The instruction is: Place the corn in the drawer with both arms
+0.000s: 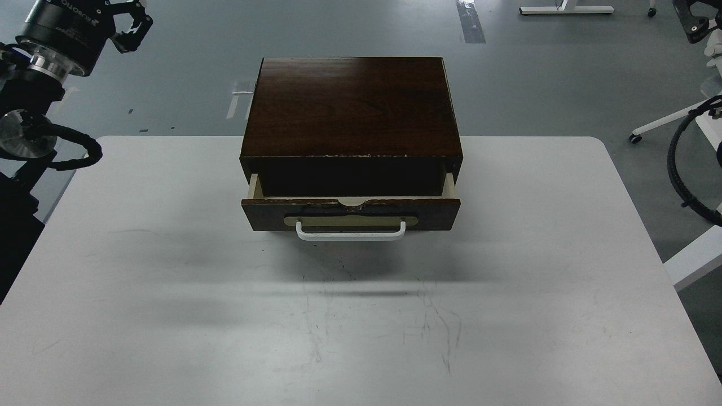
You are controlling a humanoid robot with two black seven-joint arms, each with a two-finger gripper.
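My left pincer (131, 25) is hanging high at the top left corner, over the floor and well off the table (141, 282); its black claws are showing a gap between them, so it is sitting open and gripping nothing. My left arm (53, 51) is coming in under it with a silver wrist ring and a black cable looping down by the table's left edge. My right pincer (695, 22) is only peeking in at the top right corner, cut by the edge, and I cannot tell whether it is open or closed. The cabinet (350, 101) is sitting far to the right of and below my left pincer, at the middle of the table's far side. Its drawer (351, 213) is standing pulled partly out toward me, pale inner sides showing, white handle (351, 232) facing me. The inside of the drawer is lying in dark shadow, and I am not seeing the corn anywhere, so I cannot tell where it is.
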